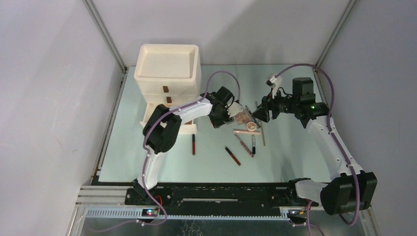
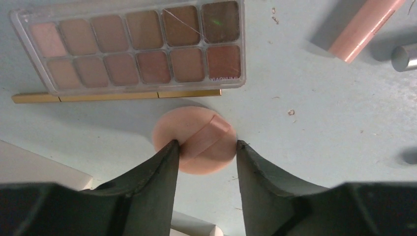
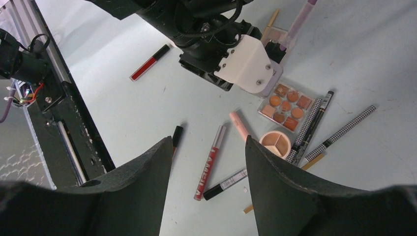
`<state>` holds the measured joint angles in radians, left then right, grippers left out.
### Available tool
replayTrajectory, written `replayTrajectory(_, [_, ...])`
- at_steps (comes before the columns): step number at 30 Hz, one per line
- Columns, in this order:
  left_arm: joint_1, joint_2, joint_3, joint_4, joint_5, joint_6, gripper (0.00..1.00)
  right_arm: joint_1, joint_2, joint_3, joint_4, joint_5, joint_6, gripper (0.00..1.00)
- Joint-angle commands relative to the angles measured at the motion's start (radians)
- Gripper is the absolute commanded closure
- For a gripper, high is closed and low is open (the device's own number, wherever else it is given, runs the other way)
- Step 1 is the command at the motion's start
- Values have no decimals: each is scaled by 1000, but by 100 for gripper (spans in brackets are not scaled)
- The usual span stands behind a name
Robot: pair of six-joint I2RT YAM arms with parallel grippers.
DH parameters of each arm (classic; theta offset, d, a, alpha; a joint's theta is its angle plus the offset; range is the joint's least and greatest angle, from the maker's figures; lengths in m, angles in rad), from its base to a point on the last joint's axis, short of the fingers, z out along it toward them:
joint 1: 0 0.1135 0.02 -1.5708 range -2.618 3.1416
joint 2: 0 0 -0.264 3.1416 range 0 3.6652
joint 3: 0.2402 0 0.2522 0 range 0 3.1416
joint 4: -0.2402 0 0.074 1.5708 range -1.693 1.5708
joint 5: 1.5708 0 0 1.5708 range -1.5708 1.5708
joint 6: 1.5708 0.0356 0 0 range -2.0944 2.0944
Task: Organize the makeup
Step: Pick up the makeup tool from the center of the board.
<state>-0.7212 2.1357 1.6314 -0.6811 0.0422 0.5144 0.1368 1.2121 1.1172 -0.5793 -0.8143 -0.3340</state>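
Note:
A peach round sponge (image 2: 196,132) with a strap lies between my left gripper's (image 2: 206,143) fingertips, which are still closing. Beyond it lie a pink-brown palette (image 2: 133,46) and a gold pencil (image 2: 113,96). From above, my left gripper (image 1: 235,112) is by the makeup pile, next to the palette (image 1: 242,118) and round compact (image 1: 251,126). My right gripper (image 1: 256,114) hovers open and empty above the pile (image 3: 209,147). Below it lie a red tube (image 3: 209,167), a pink tube (image 3: 239,126), the compact (image 3: 275,143), an orange palette (image 3: 285,105) and checked pencils (image 3: 344,132).
The cream three-drawer box (image 1: 168,69) stands at the back left with its bottom drawer (image 1: 150,117) pulled out. Dark-red tubes lie apart near the front (image 1: 193,144) (image 1: 232,155). A thin pencil (image 1: 262,132) lies right of the pile. The two grippers are close together.

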Motion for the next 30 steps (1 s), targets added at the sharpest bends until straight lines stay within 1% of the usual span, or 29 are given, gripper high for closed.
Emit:
replayTrajectory(1, [16, 23, 64, -34, 48, -1, 52, -11, -18, 1, 13, -20, 1, 35])
replayTrajectory(5, [26, 15, 56, -57, 55, 13, 66, -14, -14, 1, 13, -22, 1, 35])
replayTrajectory(8, [28, -24, 27, -63, 72, 28, 76, -14, -11, 1, 14, -21, 1, 35])
replayTrajectory(11, [28, -106, -22, -63, 111, 57, 83, -13, -9, 1, 13, -20, 0, 36])
replayTrajectory(14, [29, -201, -89, -61, 143, 95, 87, -16, -9, 1, 14, -19, 0, 35])
replayTrajectory(18, [28, -344, -193, -47, 177, 130, 88, -20, -9, 1, 13, -18, 0, 36])
replayTrajectory(21, [32, -457, -278, -40, 173, 155, 88, -21, -9, 1, 13, -20, 0, 36])
replayTrajectory(25, [50, -600, -383, -30, 126, 169, 88, -23, -9, 1, 13, -20, -2, 36])
replayTrajectory(30, [116, -723, -464, -11, 38, 181, 86, -22, -8, 0, 14, -19, -3, 36])
